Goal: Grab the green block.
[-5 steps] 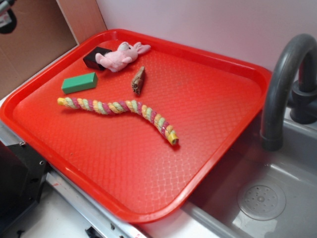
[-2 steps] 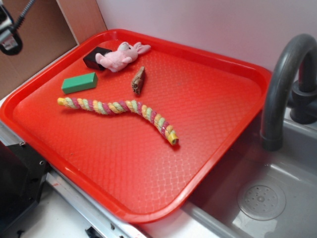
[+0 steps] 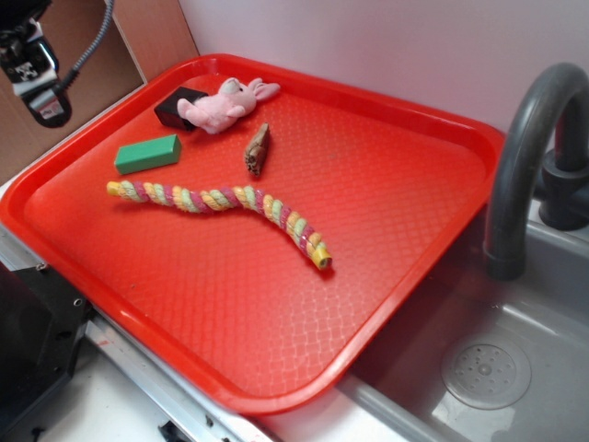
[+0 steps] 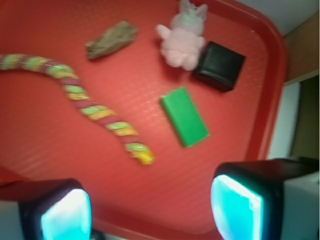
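the green block (image 3: 147, 154) lies flat on the red tray (image 3: 405, 230), in the tray's far left part, apart from everything else. just beyond it sits a black block (image 3: 175, 106) with a pink plush bunny (image 3: 225, 103) leaning against it. a small brown piece (image 3: 257, 149) lies to the right of the green block, and a striped rope (image 3: 216, 203) curves across the tray just in front of it.

in the wrist view the green block (image 4: 184, 116) sits a little right of centre, above the gap between the 2 fingers (image 4: 237, 207). the gripper (image 4: 150, 210) is spread wide with nothing between its pads, above the tray's edge and clear of the block. in the exterior view only part of the arm (image 3: 35, 69) shows at the upper left corner, off the tray. a grey tap (image 3: 529, 157) and a sink (image 3: 497, 359) stand to the right.
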Robot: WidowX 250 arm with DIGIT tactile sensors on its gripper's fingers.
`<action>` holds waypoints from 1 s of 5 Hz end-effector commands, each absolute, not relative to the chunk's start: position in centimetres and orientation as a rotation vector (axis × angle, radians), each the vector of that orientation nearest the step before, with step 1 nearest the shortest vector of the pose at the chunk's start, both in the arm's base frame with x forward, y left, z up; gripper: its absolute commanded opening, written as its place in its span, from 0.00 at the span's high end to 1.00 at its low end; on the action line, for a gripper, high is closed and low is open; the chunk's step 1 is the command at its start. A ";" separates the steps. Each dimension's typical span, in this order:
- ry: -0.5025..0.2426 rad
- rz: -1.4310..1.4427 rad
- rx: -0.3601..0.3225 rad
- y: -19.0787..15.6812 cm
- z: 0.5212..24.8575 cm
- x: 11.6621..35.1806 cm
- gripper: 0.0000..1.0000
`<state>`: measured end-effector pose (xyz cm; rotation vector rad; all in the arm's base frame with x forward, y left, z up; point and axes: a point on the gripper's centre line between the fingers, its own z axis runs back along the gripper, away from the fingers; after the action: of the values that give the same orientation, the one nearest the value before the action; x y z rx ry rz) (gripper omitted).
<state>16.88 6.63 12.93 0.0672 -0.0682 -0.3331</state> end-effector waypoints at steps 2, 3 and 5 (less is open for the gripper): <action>-0.046 -0.435 0.059 9.7 7.1 19.9 0.00; -0.029 -0.433 0.050 10.3 5.1 20.5 0.00; 0.062 -0.456 0.063 10.2 2.1 21.4 0.00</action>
<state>20.89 10.60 2.04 0.0465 0.0724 -0.4334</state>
